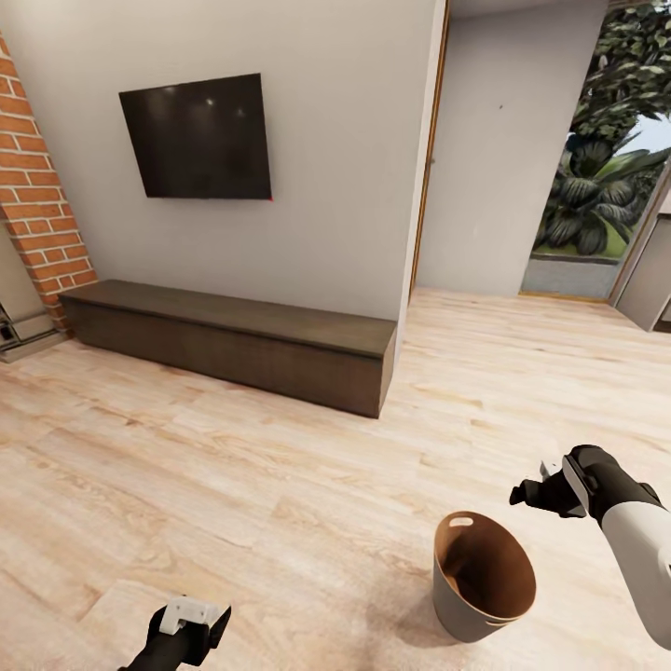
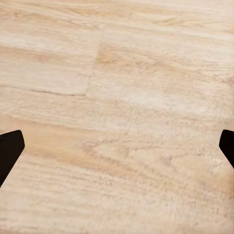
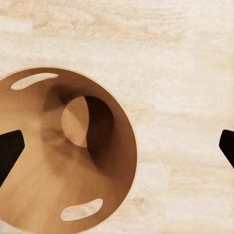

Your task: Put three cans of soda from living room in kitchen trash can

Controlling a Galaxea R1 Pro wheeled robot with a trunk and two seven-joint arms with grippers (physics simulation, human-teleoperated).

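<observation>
The trash can [image 1: 485,578] stands upright on the light wood floor at the lower right, grey outside and brown-orange inside, with oval slot handles at the rim. My right gripper [image 1: 533,494] hovers above and just right of it, open. The right wrist view looks straight down into the trash can [image 3: 44,195], whose round bottom is bare, with the right gripper [image 3: 117,151] spread wide over its rim. My left gripper [image 1: 186,632] hangs low at the bottom left, open over bare planks, and the left gripper [image 2: 117,151] holds nothing. The soda cans are out of view.
A long dark low cabinet [image 1: 233,340] runs along the white wall under a black TV [image 1: 198,137]. A brick wall [image 1: 37,214] stands at the left. A wall corner [image 1: 424,158] opens to a passage and a glass door with plants [image 1: 606,177] at the right.
</observation>
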